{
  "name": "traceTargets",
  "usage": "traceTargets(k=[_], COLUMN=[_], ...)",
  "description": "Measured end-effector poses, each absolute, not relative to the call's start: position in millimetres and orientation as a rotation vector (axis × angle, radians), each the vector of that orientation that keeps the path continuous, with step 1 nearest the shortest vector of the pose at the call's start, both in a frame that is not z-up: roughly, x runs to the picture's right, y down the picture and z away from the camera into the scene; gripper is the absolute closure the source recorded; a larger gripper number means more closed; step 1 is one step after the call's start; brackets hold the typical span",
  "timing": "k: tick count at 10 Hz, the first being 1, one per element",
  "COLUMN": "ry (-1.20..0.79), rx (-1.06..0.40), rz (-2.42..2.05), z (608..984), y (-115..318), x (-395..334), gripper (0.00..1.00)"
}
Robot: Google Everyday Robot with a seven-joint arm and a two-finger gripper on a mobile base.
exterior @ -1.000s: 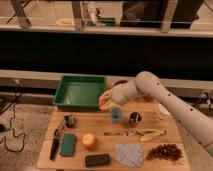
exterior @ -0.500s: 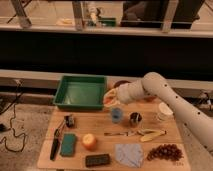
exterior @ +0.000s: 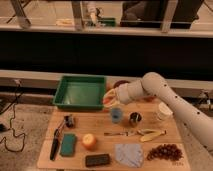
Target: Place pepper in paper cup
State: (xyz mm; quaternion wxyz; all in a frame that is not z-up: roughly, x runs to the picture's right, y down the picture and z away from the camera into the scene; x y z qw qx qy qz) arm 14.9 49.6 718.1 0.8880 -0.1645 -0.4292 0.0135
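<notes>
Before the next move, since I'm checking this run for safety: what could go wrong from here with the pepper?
The gripper, shut on the pepper, hangs over the table's left-middle, right above the small blue cup; a release here could put it in the wrong cup. The paper cup stands far to the right, so the carry passes the dark cup and might knock it. The pepper seems to stick out sideways, so it may catch the rim.

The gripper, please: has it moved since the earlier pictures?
Barely. The gripper, shut on the pepper, has stayed at the green tray's right edge, above the blue cup.
</notes>
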Motion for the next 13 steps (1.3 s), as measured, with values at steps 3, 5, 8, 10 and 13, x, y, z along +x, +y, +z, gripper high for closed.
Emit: traceTargets(k=[3, 5, 8, 10, 13], ry=[-0.892, -0.898, -0.895, -0.886, -0.863], rx=[-0.341, -0.296, -0.176, -0.115, -0.066], rz=[0.030, 0.090, 0.208, 0.263, 0.334], z=[718, 718, 718, 718, 720], y=[49, 38, 11, 1, -3], x=[15, 26, 68, 88, 120], gripper=[0.93, 0.93, 0.93, 0.93, 0.93])
